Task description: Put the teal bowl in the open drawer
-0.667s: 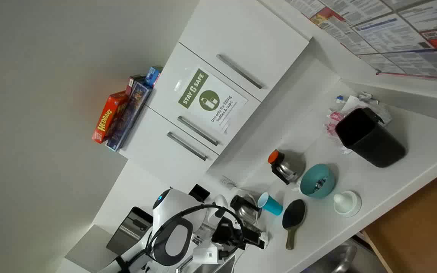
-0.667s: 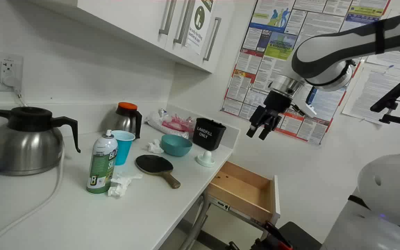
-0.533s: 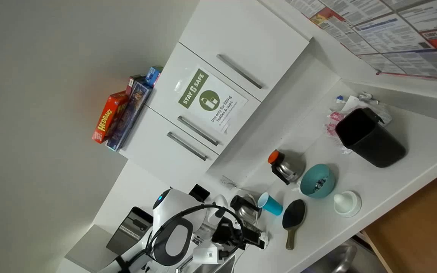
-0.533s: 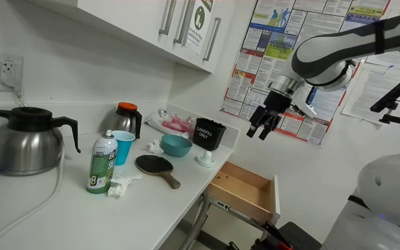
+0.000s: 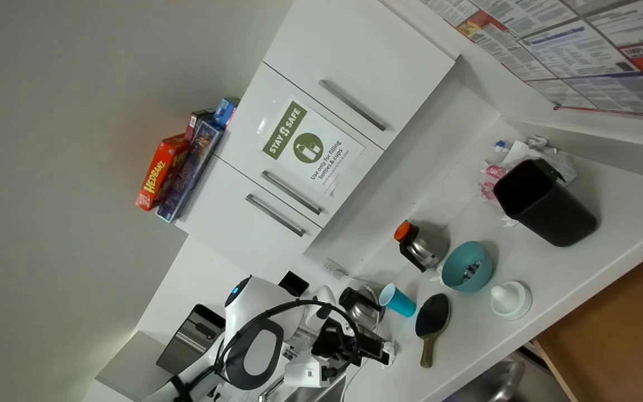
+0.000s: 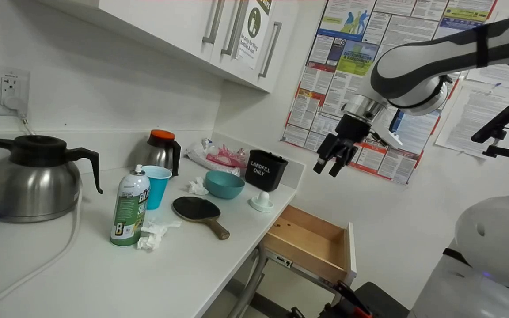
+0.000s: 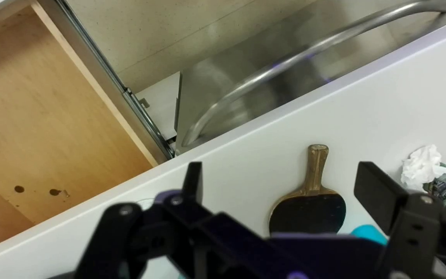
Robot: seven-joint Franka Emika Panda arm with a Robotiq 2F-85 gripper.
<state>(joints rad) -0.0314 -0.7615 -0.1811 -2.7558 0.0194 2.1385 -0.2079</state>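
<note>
light moderate, seemingly from above; soft shadow on wall [image 6: 126,97] beneath cabinets [image 6: 161,17]. wrist view: glare streaks along the metal bar [image 7: 285,64]; pincer [image 7: 281,186] dark, its nearest parts out of focus.

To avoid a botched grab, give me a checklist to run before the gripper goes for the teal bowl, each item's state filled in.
1. Gripper open: ok; jaws apart, holding nothing.
2. Teal bowl upright on the counter: ok.
3. Bowl empty: not ok; small shiny bits show inside.
4. Crumpled paper clear of the bowl: cannot tell; close beside it, contact unclear.
5. Drawer open: ok; pulled out past the counter edge.
6. Low path from bowl to drawer free: not ok; a white juicer-like piece stands between them.
</note>
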